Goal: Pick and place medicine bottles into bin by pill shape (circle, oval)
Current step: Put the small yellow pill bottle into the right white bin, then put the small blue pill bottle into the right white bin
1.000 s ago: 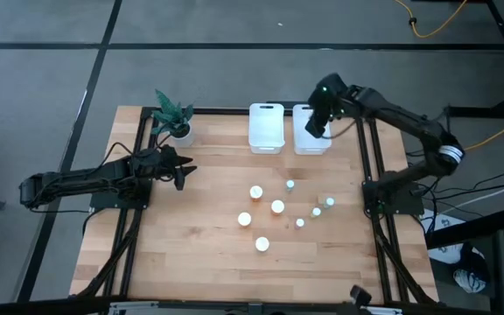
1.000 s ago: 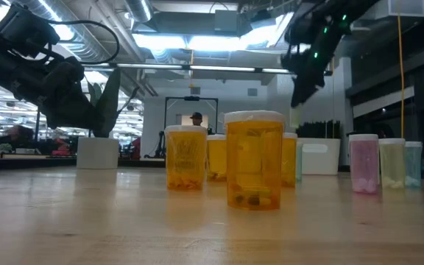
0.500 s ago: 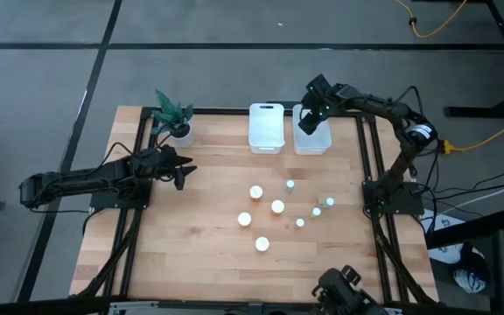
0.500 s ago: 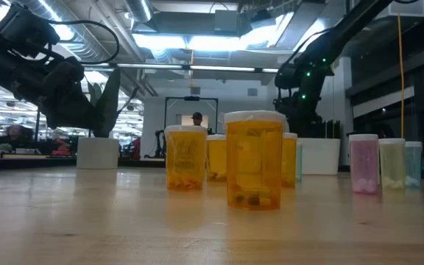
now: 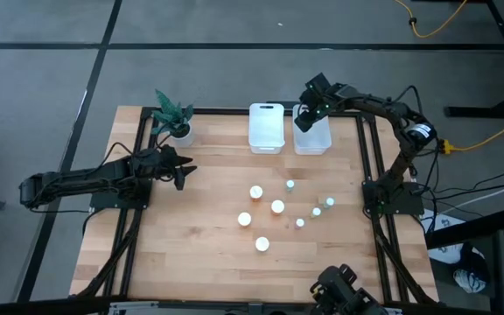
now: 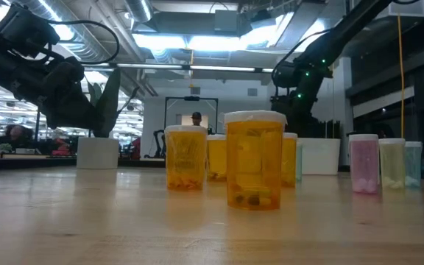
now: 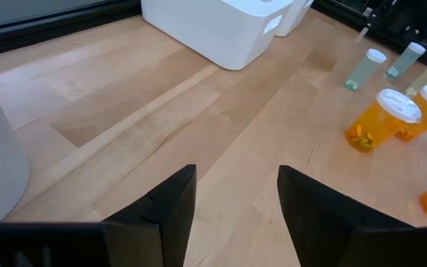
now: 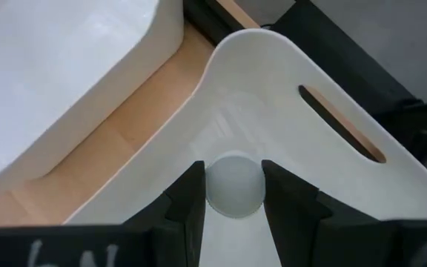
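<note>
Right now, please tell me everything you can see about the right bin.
The right bin is white, looks like plastic, rectangular with rounded corners and a slot handle in its end wall. It stands upright at the table's far edge, beside the left bin, not touching it. The right claw hangs inside it, shut on a white-capped bottle.

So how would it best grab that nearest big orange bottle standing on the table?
By the round body just below the white cap, from above. The orange bottle stands upright and apart from its neighbours, so jaws can straddle it. That is a judgement.
</note>
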`<state>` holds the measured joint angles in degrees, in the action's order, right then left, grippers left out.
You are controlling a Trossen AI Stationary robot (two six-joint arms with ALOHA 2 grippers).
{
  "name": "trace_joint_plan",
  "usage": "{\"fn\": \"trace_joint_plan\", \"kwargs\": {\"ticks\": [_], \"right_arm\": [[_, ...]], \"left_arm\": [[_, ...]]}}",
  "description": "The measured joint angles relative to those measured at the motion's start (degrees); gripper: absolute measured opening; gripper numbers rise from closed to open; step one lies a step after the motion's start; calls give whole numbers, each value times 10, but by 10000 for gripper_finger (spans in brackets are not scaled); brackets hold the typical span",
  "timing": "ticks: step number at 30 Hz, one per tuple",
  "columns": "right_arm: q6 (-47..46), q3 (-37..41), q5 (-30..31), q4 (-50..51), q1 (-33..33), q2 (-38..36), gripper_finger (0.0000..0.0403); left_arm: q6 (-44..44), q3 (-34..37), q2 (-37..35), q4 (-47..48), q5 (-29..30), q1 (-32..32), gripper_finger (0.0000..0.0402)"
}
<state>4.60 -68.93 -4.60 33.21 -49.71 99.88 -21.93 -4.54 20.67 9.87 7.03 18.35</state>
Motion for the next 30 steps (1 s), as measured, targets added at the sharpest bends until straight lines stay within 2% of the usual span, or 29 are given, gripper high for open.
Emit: {"fn": "trace_joint_plan", "kwargs": {"ticks": [7,17,30], "right_arm": [[4,0,4,-3,0,0,122],[5,0,4,-3,0,0,155],[6,0,6,-12,0,0,159]], "left_arm": [[0,0,0,0,0,0,182],[0,0,0,0,0,0,182],[0,0,0,0,0,0,182]]}}
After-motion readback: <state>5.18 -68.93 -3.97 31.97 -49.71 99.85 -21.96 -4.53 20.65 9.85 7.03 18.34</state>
